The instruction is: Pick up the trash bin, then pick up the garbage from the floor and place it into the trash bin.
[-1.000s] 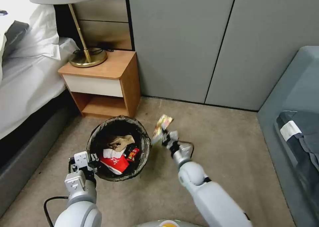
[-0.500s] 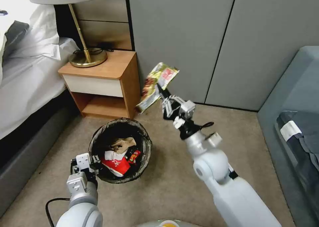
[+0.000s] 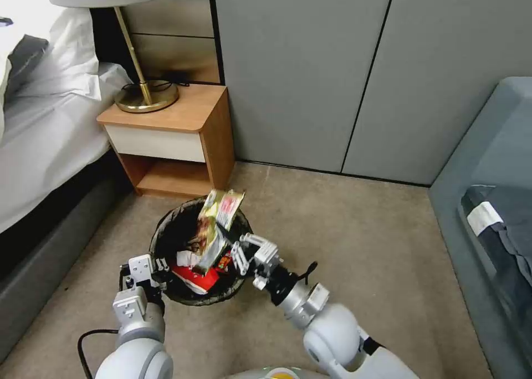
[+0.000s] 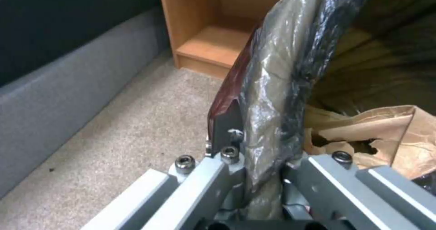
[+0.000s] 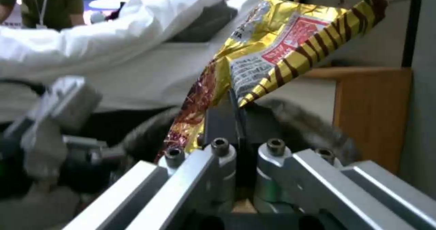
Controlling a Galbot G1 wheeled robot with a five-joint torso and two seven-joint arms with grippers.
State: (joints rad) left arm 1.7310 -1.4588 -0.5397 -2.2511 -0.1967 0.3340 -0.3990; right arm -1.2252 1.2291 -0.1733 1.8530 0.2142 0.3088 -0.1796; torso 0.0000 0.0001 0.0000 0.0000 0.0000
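The trash bin, lined with a dark bag, hangs just above the carpet at lower left. My left gripper is shut on its left rim; the left wrist view shows the fingers clamping the bag-covered rim. My right gripper is shut on a yellow striped snack wrapper, a piece of the garbage, held upright over the bin's opening. In the right wrist view the wrapper stands up from my right gripper. A red-and-white cup and brown paper lie inside the bin.
A wooden nightstand with a brass lamp stands just behind the bin, and the bed is at left. Grey wardrobe doors close the back. A grey couch is at right. Open carpet lies between.
My right gripper raised the wrapper from beside the bin, high in front of the wardrobe, then swung it down and left over the bin's opening. The left gripper kept its hold on the rim.
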